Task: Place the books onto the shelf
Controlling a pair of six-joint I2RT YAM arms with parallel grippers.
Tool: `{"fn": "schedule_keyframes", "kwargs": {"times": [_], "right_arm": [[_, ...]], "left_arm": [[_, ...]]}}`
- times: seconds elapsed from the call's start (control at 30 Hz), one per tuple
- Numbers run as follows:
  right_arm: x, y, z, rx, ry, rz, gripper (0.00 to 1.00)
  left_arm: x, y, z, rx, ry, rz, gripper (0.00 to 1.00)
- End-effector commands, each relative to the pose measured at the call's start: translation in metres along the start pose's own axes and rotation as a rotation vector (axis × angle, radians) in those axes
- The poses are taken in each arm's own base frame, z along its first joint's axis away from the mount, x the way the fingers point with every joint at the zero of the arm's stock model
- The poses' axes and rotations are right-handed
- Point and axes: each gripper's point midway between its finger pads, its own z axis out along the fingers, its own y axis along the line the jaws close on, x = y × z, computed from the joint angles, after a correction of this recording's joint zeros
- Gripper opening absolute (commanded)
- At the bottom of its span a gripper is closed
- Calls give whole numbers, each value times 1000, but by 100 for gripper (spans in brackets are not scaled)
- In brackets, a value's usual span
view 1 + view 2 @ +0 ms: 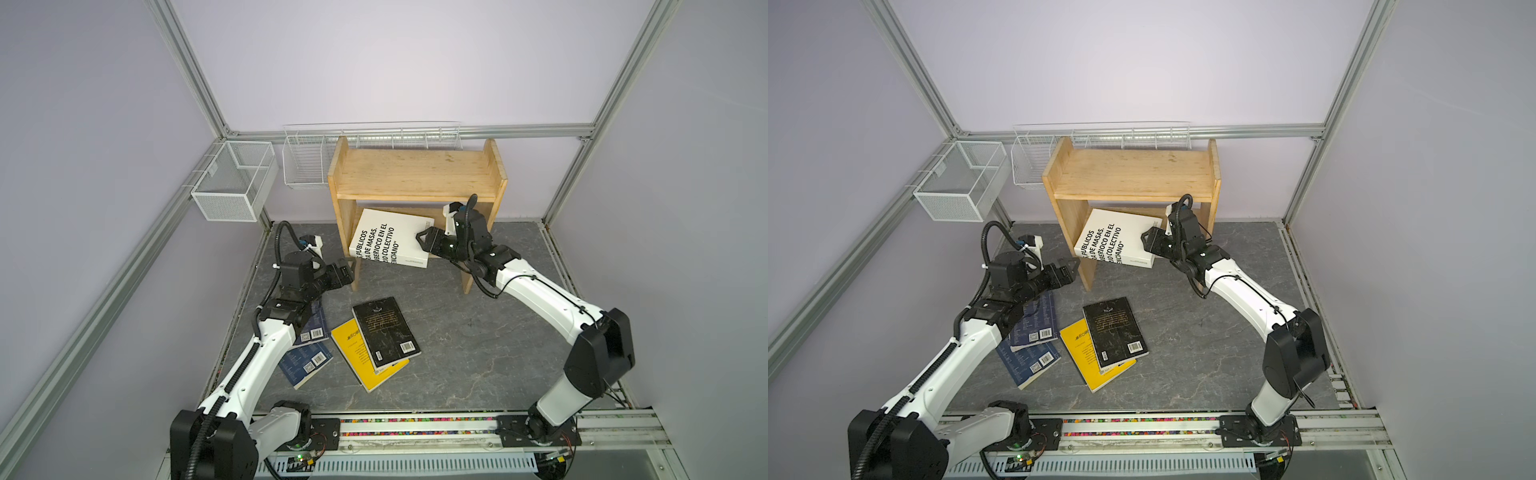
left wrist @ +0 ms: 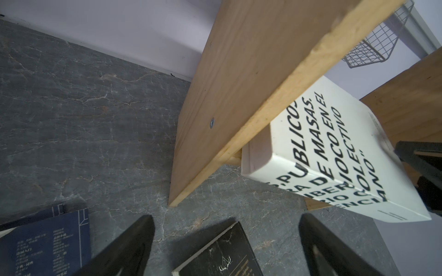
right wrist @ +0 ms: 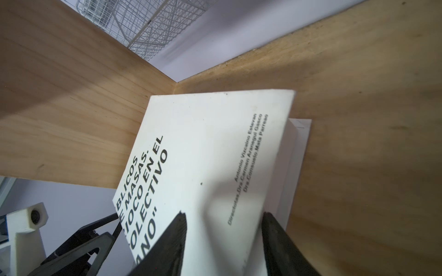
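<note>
A: Right gripper relative to the white book?

B: The jaws are about half spread and straddle the book's edge. One finger lies over the cover, the other runs along the page side. Cannot tell whether they actually pinch it.

A: Book location?

B: It is in the lower tier of the shelf, tilted. Its near end juts past the front, over the surface.

A: Left gripper?

B: Its jaws are wide apart with nothing between them. It sits just beside the shelf's left side panel, above the surface.

A: Materials, shapes?

B: Shelf is pale pine with flat boards and visible grain, and one screw head shows in the side panel. White book is thick, with a matte cover and bold black lettering. Surface is grey and stone-veined. The black book lies flat on it, overlapping the yellow book. The navy books are beside those, partly under the left arm.
</note>
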Motion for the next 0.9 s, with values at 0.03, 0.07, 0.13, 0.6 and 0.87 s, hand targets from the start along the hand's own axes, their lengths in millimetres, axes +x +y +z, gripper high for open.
{"fn": "schedule_keyframes", "kwargs": {"times": [0.03,0.07,0.13,0.6,0.87], "right_arm": [[-3,18,16,-78,14,-32,52],[-4,18,17,-79,13,-30,52],[-4,17,20,-79,9,-30,52],[-12,14,33,-71,-1,-27,52],[-13,9,39,-64,-3,-22,52]], "left_arm": [[-21,0,9,-6,-74,40,92],[-21,2,12,-15,-74,40,90],[-23,5,17,-29,-75,38,88],[-30,15,35,-70,-103,18,76],[-31,17,43,-74,-105,3,77]]}}
